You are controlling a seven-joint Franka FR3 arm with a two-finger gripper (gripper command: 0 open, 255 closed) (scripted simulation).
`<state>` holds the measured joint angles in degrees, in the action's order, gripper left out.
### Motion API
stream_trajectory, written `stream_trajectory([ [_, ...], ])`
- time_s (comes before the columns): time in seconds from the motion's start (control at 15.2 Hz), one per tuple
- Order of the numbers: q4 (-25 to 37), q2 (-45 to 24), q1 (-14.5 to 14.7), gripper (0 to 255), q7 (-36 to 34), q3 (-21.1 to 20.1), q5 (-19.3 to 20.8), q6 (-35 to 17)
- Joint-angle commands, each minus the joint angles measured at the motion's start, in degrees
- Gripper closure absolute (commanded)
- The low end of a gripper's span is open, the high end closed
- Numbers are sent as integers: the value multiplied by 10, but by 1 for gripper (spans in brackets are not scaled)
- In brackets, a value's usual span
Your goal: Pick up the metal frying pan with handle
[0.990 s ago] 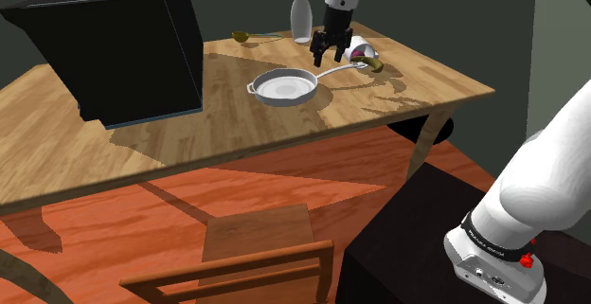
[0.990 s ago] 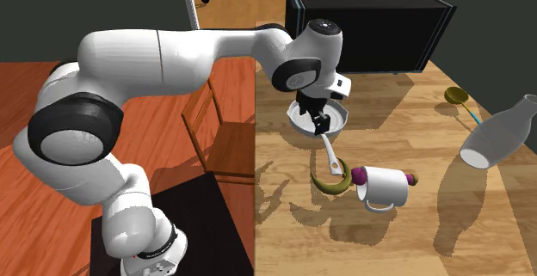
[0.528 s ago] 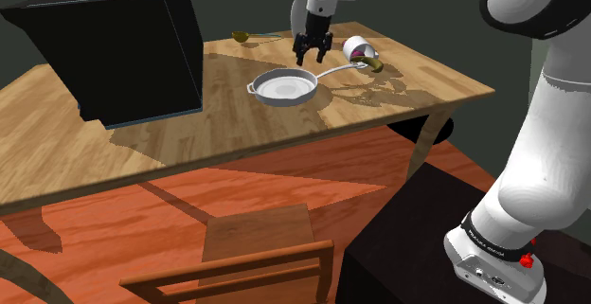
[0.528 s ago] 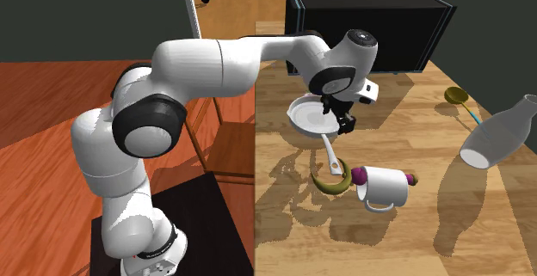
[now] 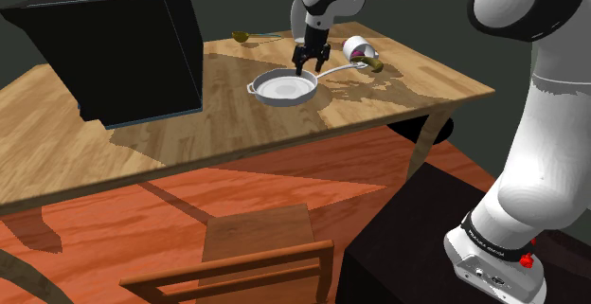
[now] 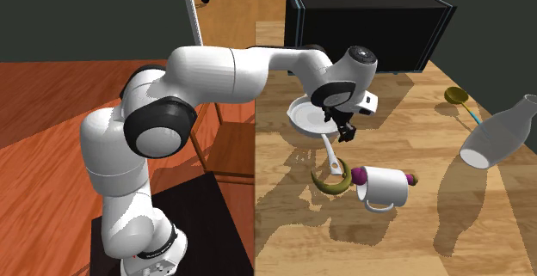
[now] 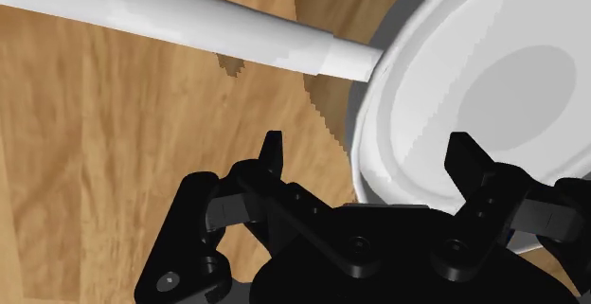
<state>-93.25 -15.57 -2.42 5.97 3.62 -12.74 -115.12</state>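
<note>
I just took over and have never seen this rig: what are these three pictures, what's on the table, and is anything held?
The machine is a white robot arm on a dark stand, ending in a black two-finger gripper. The shoulder view looks down from beside that stand. The second exterior view faces the wooden table from another side. The wrist view rides on the hand, looking along the fingers. On the table are a pale grey round frying pan with a long handle, a large black box, a white bottle, a white mug on its side, an olive-yellow banana and a golden ladle. The gripper is open over the pan, near where the handle joins, with the rim between its fingers. It holds nothing.
</note>
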Motion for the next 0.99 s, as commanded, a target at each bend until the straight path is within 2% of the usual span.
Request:
stream_trajectory([
  [0.0, -7, 2, 0, 0, 1, 0, 0, -6],
  [0.07, -7, 2, 0, 0, 1, 0, 0, -6],
  [0.13, -7, 1, 0, 255, 2, 0, -1, -6],
  [0.73, -7, 2, 0, 255, 1, 0, 0, -6],
  [0.92, 11, 5, 0, 255, -3, 1, 2, 15],
])
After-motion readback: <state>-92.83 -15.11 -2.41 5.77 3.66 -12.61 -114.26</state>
